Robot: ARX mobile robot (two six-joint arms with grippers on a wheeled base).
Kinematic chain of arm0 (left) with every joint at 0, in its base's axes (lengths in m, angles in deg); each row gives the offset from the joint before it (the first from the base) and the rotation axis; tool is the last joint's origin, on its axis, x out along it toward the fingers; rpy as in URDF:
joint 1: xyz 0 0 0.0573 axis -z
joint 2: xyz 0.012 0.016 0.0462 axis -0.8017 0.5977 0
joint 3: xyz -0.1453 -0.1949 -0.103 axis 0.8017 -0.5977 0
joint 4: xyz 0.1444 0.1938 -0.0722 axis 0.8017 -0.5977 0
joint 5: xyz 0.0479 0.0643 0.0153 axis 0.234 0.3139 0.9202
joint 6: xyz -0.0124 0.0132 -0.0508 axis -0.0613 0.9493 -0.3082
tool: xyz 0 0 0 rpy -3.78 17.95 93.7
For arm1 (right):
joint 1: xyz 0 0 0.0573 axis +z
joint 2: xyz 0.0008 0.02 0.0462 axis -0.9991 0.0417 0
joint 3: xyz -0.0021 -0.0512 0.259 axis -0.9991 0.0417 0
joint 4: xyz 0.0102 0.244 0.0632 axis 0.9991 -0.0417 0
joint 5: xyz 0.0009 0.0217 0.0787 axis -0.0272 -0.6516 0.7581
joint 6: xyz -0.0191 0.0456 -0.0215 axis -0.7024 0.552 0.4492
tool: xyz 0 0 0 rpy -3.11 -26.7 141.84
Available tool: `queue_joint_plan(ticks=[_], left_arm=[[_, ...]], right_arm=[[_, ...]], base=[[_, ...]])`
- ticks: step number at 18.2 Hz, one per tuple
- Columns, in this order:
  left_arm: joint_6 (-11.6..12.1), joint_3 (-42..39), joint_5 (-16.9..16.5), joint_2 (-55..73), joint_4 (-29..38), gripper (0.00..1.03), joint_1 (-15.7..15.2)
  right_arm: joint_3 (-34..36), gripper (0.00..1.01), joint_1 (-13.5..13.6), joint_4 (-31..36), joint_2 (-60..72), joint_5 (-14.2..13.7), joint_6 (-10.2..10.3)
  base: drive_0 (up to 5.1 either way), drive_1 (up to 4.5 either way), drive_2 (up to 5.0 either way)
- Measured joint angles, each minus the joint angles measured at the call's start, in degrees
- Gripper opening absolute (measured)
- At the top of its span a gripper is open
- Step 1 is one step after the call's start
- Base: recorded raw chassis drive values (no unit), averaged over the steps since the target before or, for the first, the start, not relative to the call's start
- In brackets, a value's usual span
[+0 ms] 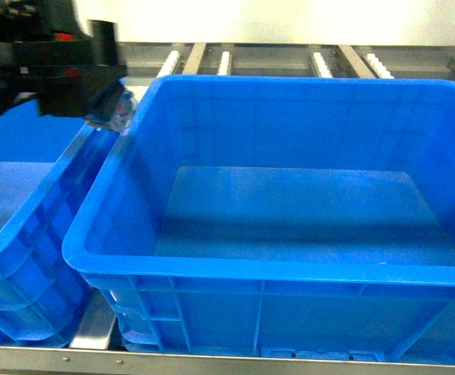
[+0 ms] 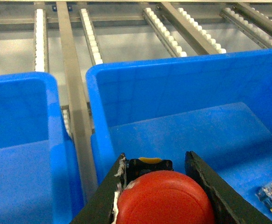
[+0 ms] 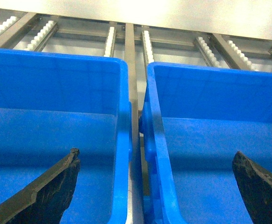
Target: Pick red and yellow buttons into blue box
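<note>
My left gripper [image 2: 155,158] is shut on the red button [image 2: 164,198]: its domed red cap fills the space between the dark fingers [image 2: 109,196], with its dark body past the cap. A yellow sliver [image 2: 150,160] shows beyond that body; I cannot tell what it belongs to, and the yellow button is otherwise out of view. In the head view the left gripper [image 1: 106,105] hangs blurred over the far left corner of the blue box [image 1: 102,234], whose visible floor is bare. My right gripper [image 3: 154,182] is open and holds nothing, above the gap between two blue crates.
A second deep blue crate [image 1: 24,258] stands left of the box, with a metal rail [image 2: 75,112] between them. A small clear-blue and yellow part [image 2: 271,193] lies on the floor of the right crate in the left wrist view. Roller tracks [image 1: 321,62] run behind.
</note>
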Motion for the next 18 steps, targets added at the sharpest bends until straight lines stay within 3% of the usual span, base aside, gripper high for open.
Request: queue_joint_plan(ticks=[3, 6, 9, 13, 14, 18], left_arm=[[4.2, 10.1, 0.9, 13.5, -0.9, 0.31, 4.3], [5.3, 20.2, -2.1, 22.5, -5.9, 0.31, 6.6], [6.1, 23.7, -4.8, 28.0, -8.9, 0.33, 7.0], [8.3, 23.7, -4.5, 29.7, -6.4, 0.61, 7.2], [8.7, 23.7, -4.4, 29.7, -5.5, 0.72, 7.2], [8.4, 22.4, -4.0, 29.4, -3.4, 1.0, 6.8]], right_arm=[[0.0, 0.98, 0.0, 0.0, 0.0, 0.0, 0.0], [0.0, 0.98, 0.0, 0.0, 0.0, 0.0, 0.0], [0.0, 0.98, 0.0, 0.0, 0.0, 0.0, 0.0], [0.0, 0.98, 0.0, 0.0, 0.0, 0.0, 0.0], [0.0, 0.98, 0.0, 0.0, 0.0, 0.0, 0.0], [0.0, 0.98, 0.0, 0.0, 0.0, 0.0, 0.0]], base=[[0.0, 0.0, 0.0], [0.0, 0.0, 0.0], [0.0, 0.0, 0.0], [0.0, 0.0, 0.0], [0.0, 0.0, 0.0], [0.0, 0.0, 0.0]])
